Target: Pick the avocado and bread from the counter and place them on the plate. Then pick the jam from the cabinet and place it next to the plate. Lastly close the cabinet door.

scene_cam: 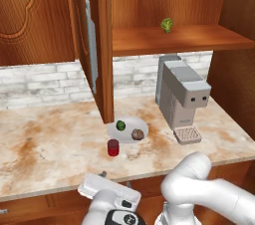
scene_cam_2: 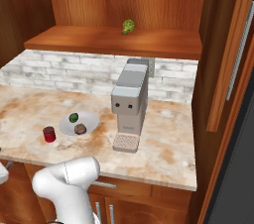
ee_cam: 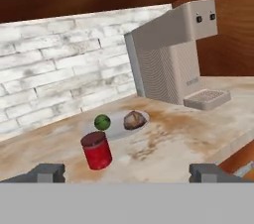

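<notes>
**kitchenbot_fan:** Where's the gripper (ee_cam: 127,172) at, and is it carrying anything?

**pandawatcher:** Nope, nothing in it. In the hand view the two fingertips (ee_cam: 47,172) sit far apart with just air between them, so it's wide open. The jam (ee_cam: 96,150) stands upright on the counter (ee_cam: 198,134) just ahead of the fingers, a bit toward the left tip.

**kitchenbot_fan:** And the food?

**pandawatcher:** Right behind the jar is the plate (ee_cam: 115,130), with the avocado (ee_cam: 102,122) and the bread (ee_cam: 134,119) both sitting on it, avocado on the left, bread on the right. Jar is right beside the plate's near rim; can't tell if it touches.

**kitchenbot_fan:** Cabinet?

**pandawatcher:** The cabinet door (scene_cam: 92,45) stands swung open, up above and beyond the hand. There's a yellow-green leafy thing (scene_cam: 166,25) on the cabinet (scene_cam: 174,39) shelf, and a coffee machine (ee_cam: 171,52) farther off to the right past the plate.
</notes>
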